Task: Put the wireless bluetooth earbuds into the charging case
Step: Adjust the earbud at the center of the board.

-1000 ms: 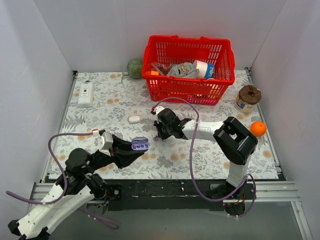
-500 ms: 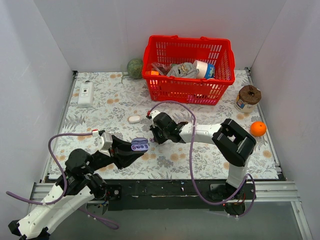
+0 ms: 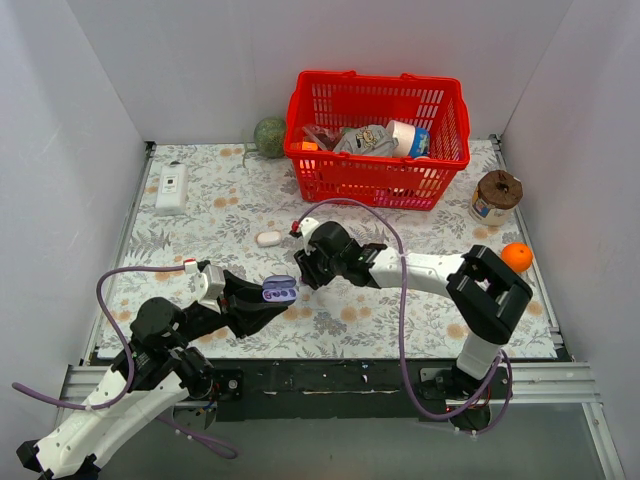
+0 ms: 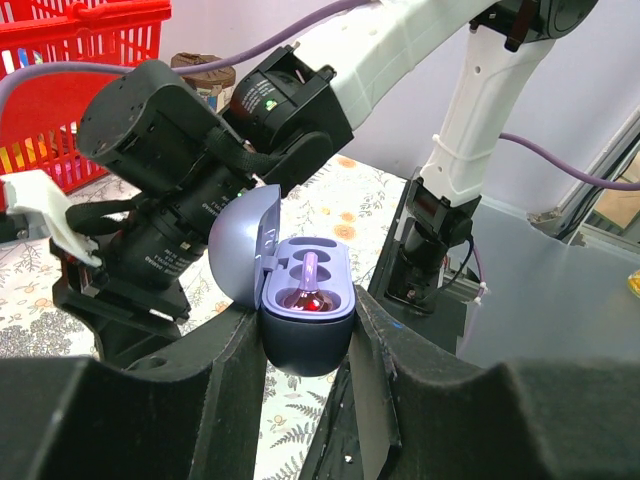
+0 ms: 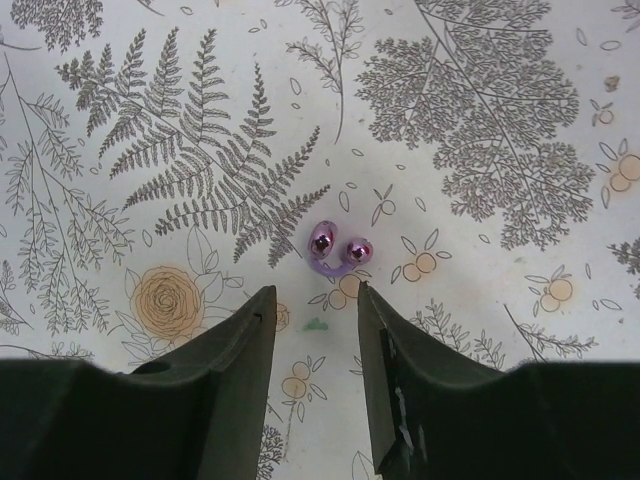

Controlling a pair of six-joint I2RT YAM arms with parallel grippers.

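My left gripper [image 3: 268, 297] is shut on the lavender charging case [image 3: 280, 290] and holds it above the table's near left. In the left wrist view the case [image 4: 305, 335] sits between the fingers with its lid open to the left. One glossy purple earbud [image 4: 308, 295] lies in a socket. My right gripper [image 3: 305, 270] hovers just right of the case, pointing down. In the right wrist view it [image 5: 315, 295] is open and empty. A second purple earbud [image 5: 338, 250], two shiny beads joined by a curved band, lies on the floral cloth just beyond the fingertips.
A red basket [image 3: 378, 175] with several items stands at the back. A white oval pebble [image 3: 268, 238] lies left of the right gripper. A green ball [image 3: 269, 136], a white box [image 3: 172, 187], a brown-lidded jar [image 3: 497, 196] and an orange [image 3: 516, 257] sit near the edges.
My right gripper has moved left and a little nearer, toward the held case. My left gripper and the case have stayed still.
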